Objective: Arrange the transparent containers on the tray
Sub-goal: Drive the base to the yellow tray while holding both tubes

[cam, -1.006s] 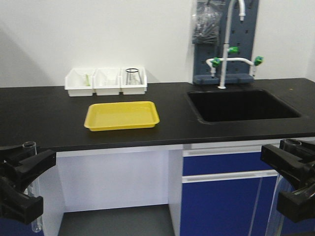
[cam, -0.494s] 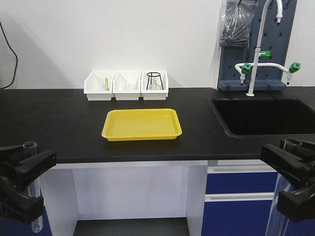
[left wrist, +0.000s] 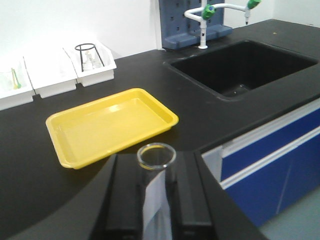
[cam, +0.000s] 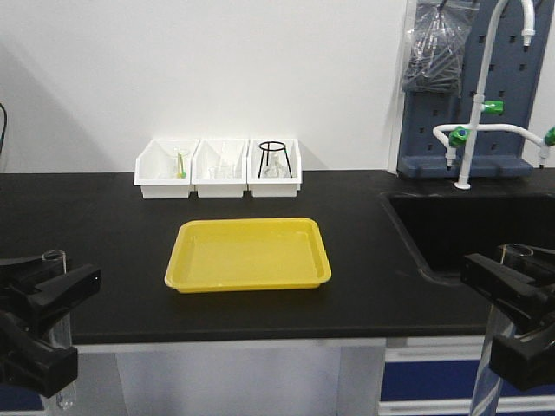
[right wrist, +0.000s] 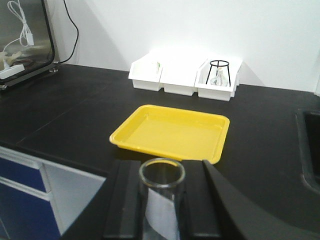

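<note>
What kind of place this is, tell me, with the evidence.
Most likely a laboratory: black bench with a deep sink, a gooseneck tap with green valves, white bins of glassware.

Two test tubes (left wrist: pixel 155 200) (right wrist: pixel 161 210), one yellow tray (cam: pixel 249 256), three white bins (cam: pixel 218 186), one sink (cam: pixel 468 227).

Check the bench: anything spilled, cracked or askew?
Nothing stands out. The yellow tray lies flat and bare on the counter, white bins lined up behind. The left tool holds the narrow tube, the right tool the wide tube, no cracks visible.
</note>
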Robot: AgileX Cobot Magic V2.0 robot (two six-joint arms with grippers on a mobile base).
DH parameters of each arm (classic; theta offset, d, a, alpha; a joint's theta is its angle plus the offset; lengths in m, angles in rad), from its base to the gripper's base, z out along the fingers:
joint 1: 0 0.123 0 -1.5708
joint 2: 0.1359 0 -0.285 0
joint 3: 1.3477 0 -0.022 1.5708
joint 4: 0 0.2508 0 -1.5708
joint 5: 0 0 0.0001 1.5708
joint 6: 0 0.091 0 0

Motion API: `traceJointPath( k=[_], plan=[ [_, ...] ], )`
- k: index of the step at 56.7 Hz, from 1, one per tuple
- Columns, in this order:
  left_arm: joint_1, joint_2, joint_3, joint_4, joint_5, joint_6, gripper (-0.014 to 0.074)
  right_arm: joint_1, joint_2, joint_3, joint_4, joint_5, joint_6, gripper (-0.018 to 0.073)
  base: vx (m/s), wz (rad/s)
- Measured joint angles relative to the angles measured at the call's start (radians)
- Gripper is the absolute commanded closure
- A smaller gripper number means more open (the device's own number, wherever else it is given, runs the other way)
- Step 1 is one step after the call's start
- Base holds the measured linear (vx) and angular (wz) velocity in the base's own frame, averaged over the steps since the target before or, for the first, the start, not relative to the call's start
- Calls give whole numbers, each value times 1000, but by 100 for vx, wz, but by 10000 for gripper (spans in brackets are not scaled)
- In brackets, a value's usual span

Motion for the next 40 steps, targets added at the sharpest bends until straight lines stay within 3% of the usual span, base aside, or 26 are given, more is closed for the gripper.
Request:
traceJointPath(
  k=[40],
  plan=[
    [0, 0, 0, 0, 0, 0, 600, 0, 0, 0, 0, 0, 0, 571, 38, 6]
  ],
)
